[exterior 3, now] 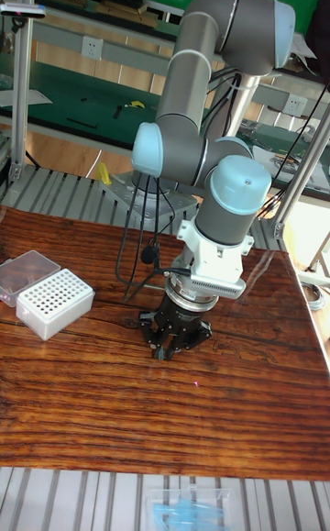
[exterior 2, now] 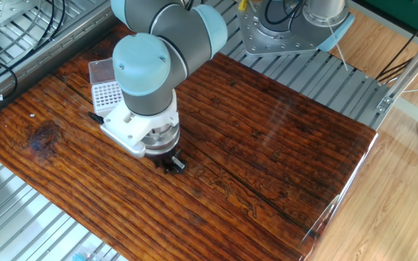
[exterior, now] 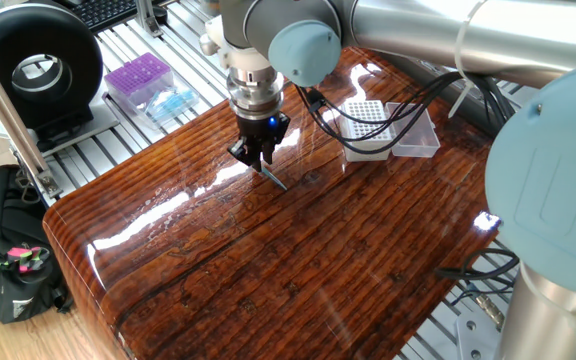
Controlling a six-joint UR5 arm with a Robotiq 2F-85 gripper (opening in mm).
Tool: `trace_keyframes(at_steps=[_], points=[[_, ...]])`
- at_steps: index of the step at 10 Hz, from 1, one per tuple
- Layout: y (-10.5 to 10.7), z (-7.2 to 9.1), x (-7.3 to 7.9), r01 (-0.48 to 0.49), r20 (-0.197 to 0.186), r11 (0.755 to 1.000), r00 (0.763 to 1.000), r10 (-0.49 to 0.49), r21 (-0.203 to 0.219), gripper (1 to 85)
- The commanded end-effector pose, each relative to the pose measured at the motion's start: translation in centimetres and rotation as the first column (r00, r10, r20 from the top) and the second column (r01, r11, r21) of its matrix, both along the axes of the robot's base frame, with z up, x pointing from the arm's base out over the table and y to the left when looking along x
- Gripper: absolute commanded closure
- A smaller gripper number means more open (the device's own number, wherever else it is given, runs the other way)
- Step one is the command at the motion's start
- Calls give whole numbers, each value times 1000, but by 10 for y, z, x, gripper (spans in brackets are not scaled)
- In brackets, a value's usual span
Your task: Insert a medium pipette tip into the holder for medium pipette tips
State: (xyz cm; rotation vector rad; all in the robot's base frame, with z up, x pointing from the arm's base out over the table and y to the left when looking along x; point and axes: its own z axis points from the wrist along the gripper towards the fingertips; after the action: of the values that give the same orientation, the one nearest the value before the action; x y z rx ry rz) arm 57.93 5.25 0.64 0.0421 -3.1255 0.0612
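The medium pipette tip (exterior: 276, 179) lies flat on the glossy wooden table, a thin pale sliver. My gripper (exterior: 260, 163) hangs straight down just above its near end, fingers slightly apart and open, holding nothing. In the other fixed view the gripper (exterior 2: 171, 166) sits low over the wood and the arm hides the tip. The tall fixed view shows the gripper (exterior 3: 174, 341) close to the tabletop. The holder for medium pipette tips (exterior: 365, 121) is a white box with a hole grid, its clear lid (exterior: 414, 134) open beside it; the holder also shows at the table's edge (exterior 2: 104, 95) (exterior 3: 55, 302).
A purple tip box (exterior: 138, 78) and a light-blue pack (exterior: 173, 103) lie on the metal rails beyond the table's edge. A black round device (exterior: 38, 68) stands at the far left. Cables (exterior: 388, 100) hang from the arm over the holder.
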Motion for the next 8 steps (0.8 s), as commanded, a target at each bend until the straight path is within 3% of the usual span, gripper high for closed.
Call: trace_keyframes(at_steps=[1, 4, 5, 6, 7, 8], points=[[4, 1, 2, 5, -1, 1000, 1000, -5, 31, 573], [8, 1, -2, -31, -14, 999, 999, 32, 44, 567], [-1, 2, -13, -67, -61, 998, 996, 68, 13, 570], [-4, 3, -23, -94, -98, 996, 991, 94, 8, 580], [7, 3, -23, -109, -95, 993, 989, 114, 53, 547], [10, 3, -23, -118, -92, 991, 988, 124, 64, 520]])
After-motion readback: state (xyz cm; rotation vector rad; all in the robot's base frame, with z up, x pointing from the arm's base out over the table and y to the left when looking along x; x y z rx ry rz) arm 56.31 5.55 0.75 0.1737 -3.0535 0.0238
